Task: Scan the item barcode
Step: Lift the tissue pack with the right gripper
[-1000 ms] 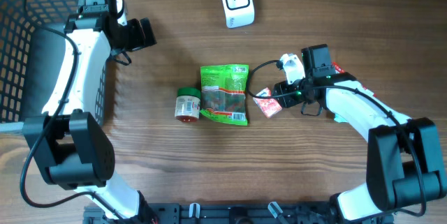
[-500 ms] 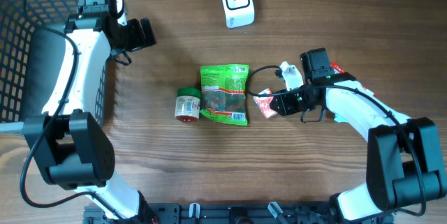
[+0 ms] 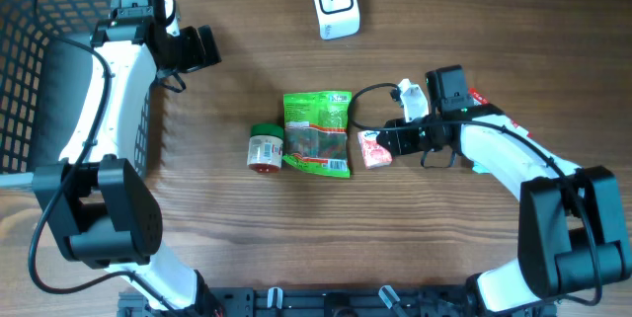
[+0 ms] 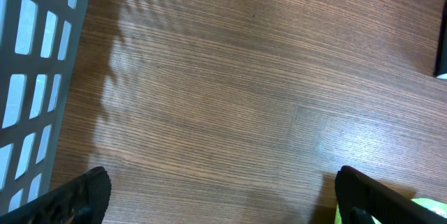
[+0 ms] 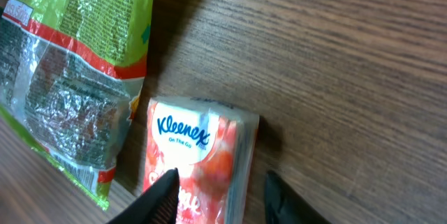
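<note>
Tissue packet [image 5: 199, 151] has straightened beneath right claw [image 3: 392, 141], bottom end cropped.

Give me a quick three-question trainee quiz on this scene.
1. True or false: the left end effector grips an item.
2. Which item lies between the right end effector's fingers? A) green foil snack bag B) red-and-white Kleenex tissue pack C) small green-lidded jar
3. Fill in: the snack bag lies between the tissue pack and the ___.
Key: 1 false; 2 B; 3 jar.
</note>
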Tool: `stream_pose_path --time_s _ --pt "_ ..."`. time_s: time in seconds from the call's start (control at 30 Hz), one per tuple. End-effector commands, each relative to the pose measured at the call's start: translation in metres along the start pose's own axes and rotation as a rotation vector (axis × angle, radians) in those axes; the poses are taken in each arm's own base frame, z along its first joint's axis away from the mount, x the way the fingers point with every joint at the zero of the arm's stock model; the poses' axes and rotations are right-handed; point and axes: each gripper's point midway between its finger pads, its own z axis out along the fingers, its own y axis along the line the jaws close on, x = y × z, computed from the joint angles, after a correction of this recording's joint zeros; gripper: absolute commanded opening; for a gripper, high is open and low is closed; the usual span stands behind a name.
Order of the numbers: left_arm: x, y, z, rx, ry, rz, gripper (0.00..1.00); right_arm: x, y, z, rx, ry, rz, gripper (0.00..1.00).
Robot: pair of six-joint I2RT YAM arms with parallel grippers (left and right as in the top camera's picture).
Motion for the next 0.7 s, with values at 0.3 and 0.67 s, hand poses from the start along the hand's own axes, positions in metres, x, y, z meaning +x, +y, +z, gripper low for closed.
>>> stream_pose_path --time_s 0.3,0.67 --pt "-0.006 0.0 -0.008 0.0 -0.026 -0.01 1.0 -0.004 0.034 -0.023 -0.287 -0.065 0.064 0.04" --pt "-0.006 0.0 -0.008 0.0 -0.026 -0.01 1.0 -0.039 0.058 -0.183 -1.02 -0.323 0.276 0.04"
